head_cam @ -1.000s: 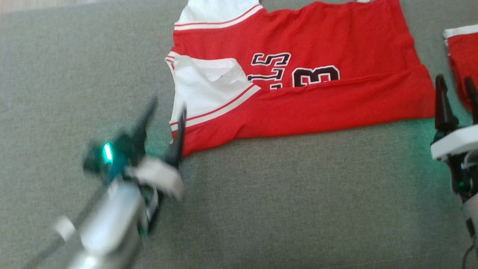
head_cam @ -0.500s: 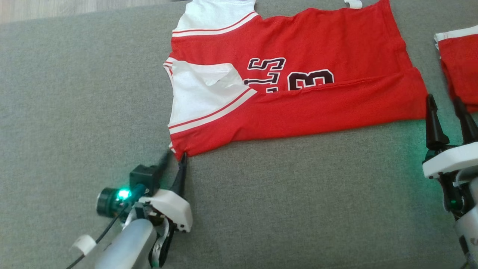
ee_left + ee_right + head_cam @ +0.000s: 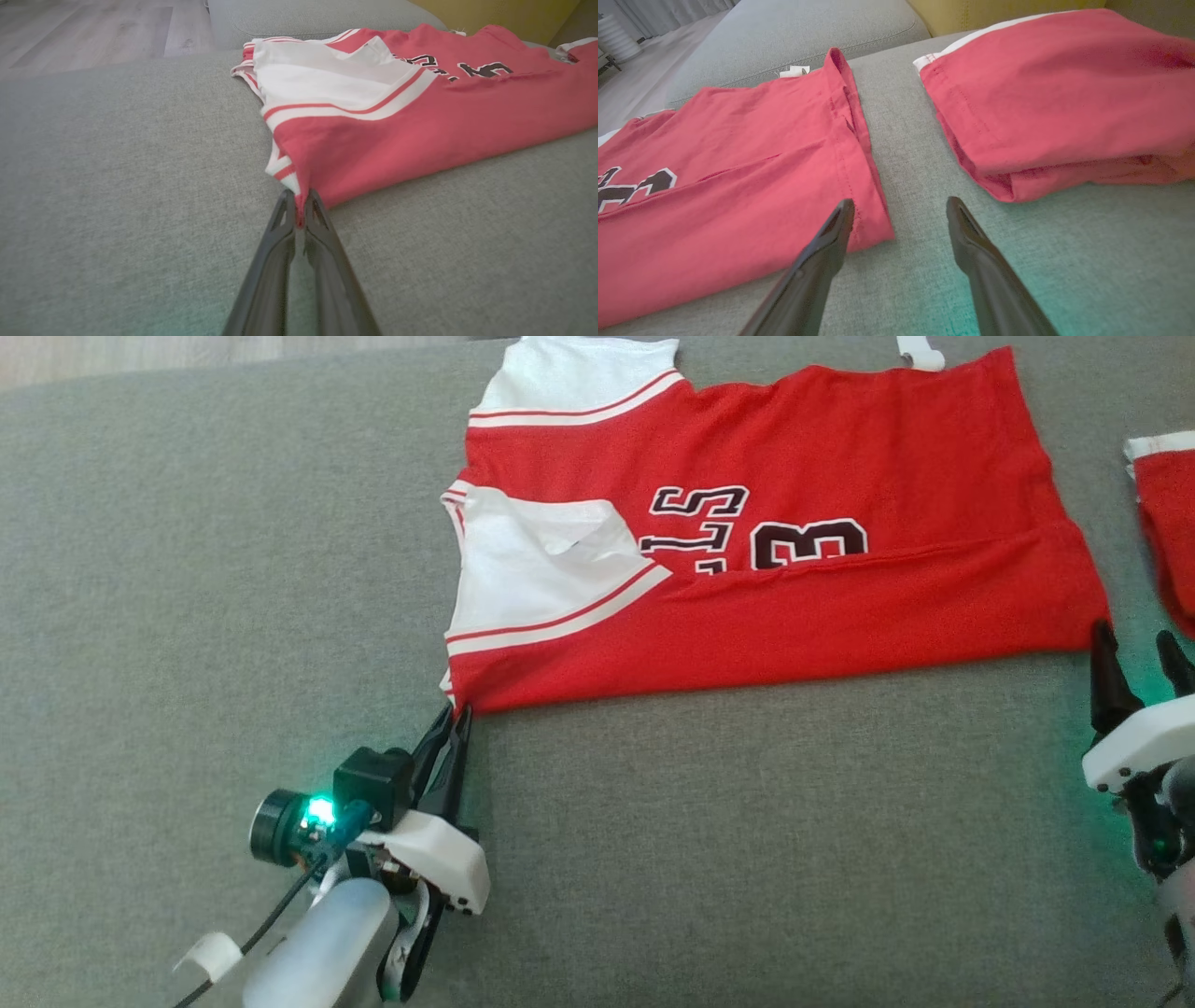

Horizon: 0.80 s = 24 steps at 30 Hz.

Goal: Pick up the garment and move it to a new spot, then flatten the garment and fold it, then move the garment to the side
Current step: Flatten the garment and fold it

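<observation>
Garment (image 3: 840, 607) lengthwise left-right, hem rightward

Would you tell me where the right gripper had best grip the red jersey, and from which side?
Probably the near right corner of the jersey, approached low from the near edge. It lies flat, just by the open right gripper, mirroring the corner the left gripper pinches.

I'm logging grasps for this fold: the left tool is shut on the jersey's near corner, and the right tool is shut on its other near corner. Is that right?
Not quite. The right tool is open: the right wrist view shows its fingers apart beside a corner of the jersey, gripping nothing. The left tool is shut on the near corner, as stated.
</observation>
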{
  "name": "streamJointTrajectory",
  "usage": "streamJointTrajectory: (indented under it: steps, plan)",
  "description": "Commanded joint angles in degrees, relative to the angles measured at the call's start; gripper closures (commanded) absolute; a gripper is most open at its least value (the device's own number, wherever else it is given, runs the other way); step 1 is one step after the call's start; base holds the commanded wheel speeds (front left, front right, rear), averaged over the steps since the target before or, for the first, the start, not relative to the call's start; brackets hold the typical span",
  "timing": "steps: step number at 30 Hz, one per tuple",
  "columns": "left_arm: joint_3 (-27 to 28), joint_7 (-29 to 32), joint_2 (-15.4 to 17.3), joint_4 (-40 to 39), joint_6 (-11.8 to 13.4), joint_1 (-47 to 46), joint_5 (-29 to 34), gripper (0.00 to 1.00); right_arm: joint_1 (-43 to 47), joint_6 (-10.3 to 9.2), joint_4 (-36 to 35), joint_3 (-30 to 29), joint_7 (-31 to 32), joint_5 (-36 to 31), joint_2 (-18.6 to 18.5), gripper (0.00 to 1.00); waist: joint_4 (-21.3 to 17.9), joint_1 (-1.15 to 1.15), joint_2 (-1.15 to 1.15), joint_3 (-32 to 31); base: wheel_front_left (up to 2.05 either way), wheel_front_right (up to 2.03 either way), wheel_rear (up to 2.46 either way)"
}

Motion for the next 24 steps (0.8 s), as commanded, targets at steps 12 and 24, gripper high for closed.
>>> streamJointTrajectory:
  steps: [12,24]
  plan:
    - [1.2,-1.1,1.9,-4.4,0.4,-2.5,1.0,1.0,-3.3,0.37,4.8,2.0,6.1,1.3,-0.6,1.0,1.8,0.0,0.0,-0.3,0.0,0.0,0.0]
    - [0.8,-1.8,3.1,-8.2,1.8,2.8,-0.1,1.0,1.7,0.37,1.2,4.8,4.3,5.1,-2.2,1.0,2.7,0.0,0.0,-5.3,0.0,0.0,0.0]
